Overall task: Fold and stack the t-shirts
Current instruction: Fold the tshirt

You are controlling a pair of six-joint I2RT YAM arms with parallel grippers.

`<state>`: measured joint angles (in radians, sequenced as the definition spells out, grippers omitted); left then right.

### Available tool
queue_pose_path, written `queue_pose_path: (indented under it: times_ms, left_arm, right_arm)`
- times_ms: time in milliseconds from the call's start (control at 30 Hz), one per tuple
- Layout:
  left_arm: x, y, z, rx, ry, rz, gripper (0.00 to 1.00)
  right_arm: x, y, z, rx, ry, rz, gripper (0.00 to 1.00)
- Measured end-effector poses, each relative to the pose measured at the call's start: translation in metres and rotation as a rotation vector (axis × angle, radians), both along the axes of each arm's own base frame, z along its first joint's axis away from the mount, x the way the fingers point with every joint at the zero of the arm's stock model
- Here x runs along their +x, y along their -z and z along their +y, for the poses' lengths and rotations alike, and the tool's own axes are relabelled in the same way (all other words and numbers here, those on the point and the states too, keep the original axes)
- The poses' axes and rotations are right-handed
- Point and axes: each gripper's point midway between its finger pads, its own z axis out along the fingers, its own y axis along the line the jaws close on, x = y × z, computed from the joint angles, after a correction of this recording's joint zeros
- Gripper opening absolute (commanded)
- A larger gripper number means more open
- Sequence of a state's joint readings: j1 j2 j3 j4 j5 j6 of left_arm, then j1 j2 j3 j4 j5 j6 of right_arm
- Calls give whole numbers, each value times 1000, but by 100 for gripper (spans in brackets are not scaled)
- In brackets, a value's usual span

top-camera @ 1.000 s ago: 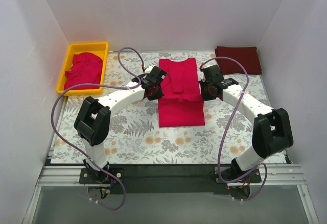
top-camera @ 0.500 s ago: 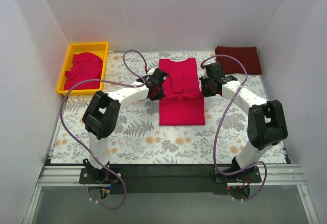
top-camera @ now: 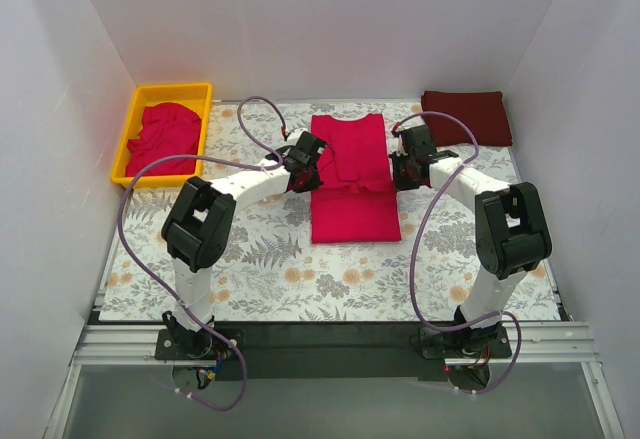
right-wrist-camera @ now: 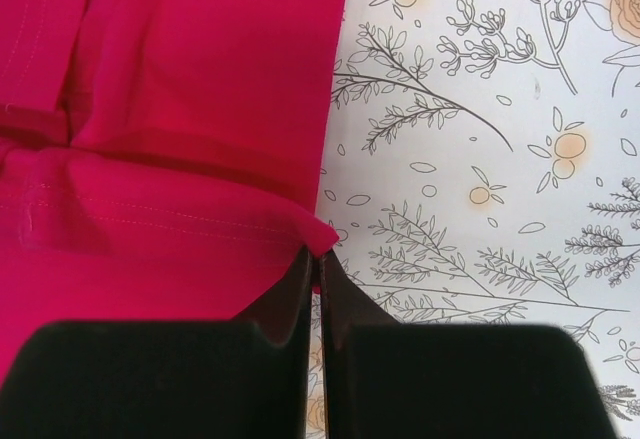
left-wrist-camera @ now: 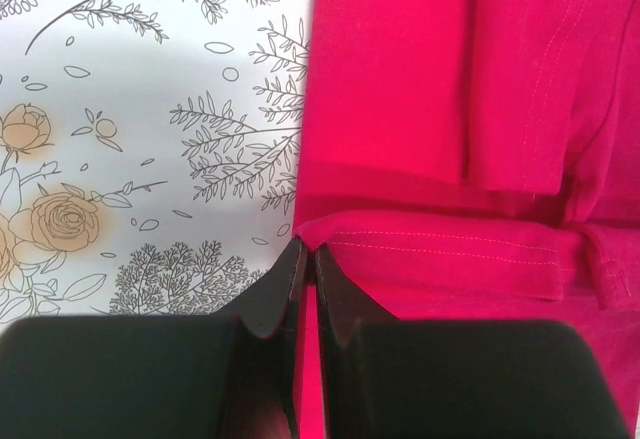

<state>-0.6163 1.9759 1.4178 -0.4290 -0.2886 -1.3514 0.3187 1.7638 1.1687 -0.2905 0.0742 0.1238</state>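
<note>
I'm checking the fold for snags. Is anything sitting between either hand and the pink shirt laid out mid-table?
Nothing visible does. The left hand and the right hand each have jaws shut on a folded corner of the crimson shirt, one per side; only bare floral mat lies beside them.

Arms [top-camera: 248,184] are white with black joints, purple cables [top-camera: 123,214] (left end effector [left-wrist-camera: 308,249], right end effector [right-wrist-camera: 315,257] black).

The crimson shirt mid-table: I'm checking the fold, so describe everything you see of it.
The crimson shirt is plain, soft cloth, lying flat on the floral table cover, sleeves tucked in to a long strip. A stitched hem lies across its middle; the left gripper and right gripper pinch that hem's two corners.
</note>
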Motion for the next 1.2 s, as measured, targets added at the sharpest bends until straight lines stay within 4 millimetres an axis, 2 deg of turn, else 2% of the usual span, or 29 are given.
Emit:
queue_pose_path:
  times_ms: [133, 167, 200, 267, 367, 400, 433, 533, 600, 633, 700, 733, 767, 833, 900, 967, 1067, 1200]
  left_arm:
    - [2, 5, 0, 3, -1, -3, 3]
    - [2, 8, 0, 6, -2, 1, 5]
    - [2, 12, 0, 13, -3, 7, 11]
    - [0, 20, 3, 27, -6, 19, 18]
    - [-2, 27, 8, 43, -13, 34, 33]
    - [-2, 27, 9, 44, -15, 34, 38]
    - [-2, 26, 9, 42, -15, 31, 47]
    - [-2, 19, 9, 31, -16, 23, 59]
    - [-5, 9, 9, 13, -16, 12, 61]
    - [-8, 3, 10, 5, -16, 5, 61]
    - [-16, -14, 7, -20, -10, -21, 56]
    - [-21, -24, 4, -36, -5, -36, 52]
    - [-29, -33, 0, -53, 5, -50, 43]
    - [-47, -49, -14, -93, 35, -75, 31]
    - [-66, -54, -32, -119, 81, -84, 19]
    - [-86, -48, -51, -129, 133, -72, 14]
    - [-111, -23, -70, -116, 191, -17, 9]
    - [-126, 21, -63, -57, 194, 75, 8]
  right_arm:
    - [2, 6, 0, -1, 0, 6, 14]
    - [2, 7, 0, 0, 0, 5, 19]
    - [3, 6, 0, 1, 1, 3, 23]
    - [5, 6, 0, 2, 1, -3, 34]
    - [6, 5, 1, 9, 2, -7, 40]
    - [6, 4, 1, 14, 4, -8, 41]
    - [6, 3, 2, 18, 4, -10, 42]
    - [1, -9, 4, 43, 1, -32, 44]
    - [-6, -23, 7, 71, -1, -61, 43]
    - [-10, -33, 11, 93, -13, -85, 43]
    - [-19, -47, 19, 132, -38, -118, 36]
    - [-24, -53, 25, 160, -55, -140, 32]
    - [-30, -57, 32, 188, -77, -153, 24]
    - [-39, -57, 44, 231, -109, -155, 18]
    - [-49, -47, 57, 275, -146, -131, 11]
    - [-57, -36, 64, 297, -165, -100, 8]
    - [-61, -16, 75, 325, -187, -51, 7]
    - [-58, 6, 83, 340, -196, -12, 6]
